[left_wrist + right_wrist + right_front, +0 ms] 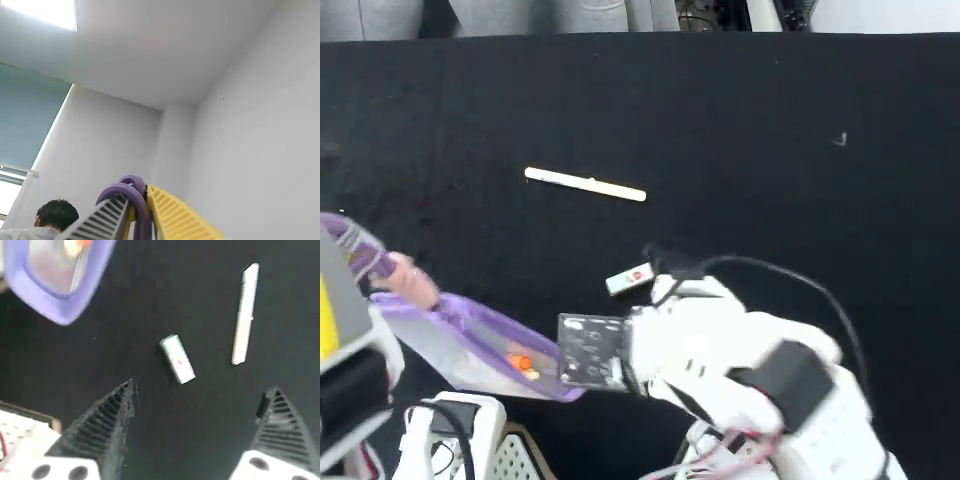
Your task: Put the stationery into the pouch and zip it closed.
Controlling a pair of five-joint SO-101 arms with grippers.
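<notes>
Right gripper (201, 386) spread wide, hangs above eraser (177, 360), mid-frame. Left gripper (139, 197) tilted ceilingward, pinching one end of purple pouch (470, 335), lower left. White stick (585, 185) lies upper centre.

High view: a fixed camera looks down over the black table (770, 120) from the arms' side, far enough off to take in both arms. Left wrist view: tilted upward past the left gripper (139, 200), facing ceiling (150, 50) and wall (250, 150). Right wrist view: close above the table, facing down between the spread fingers of the right gripper (202, 386); with the high view it shares the eraser (177, 359), white stick (245, 315) and pouch (55, 285) end.
</notes>
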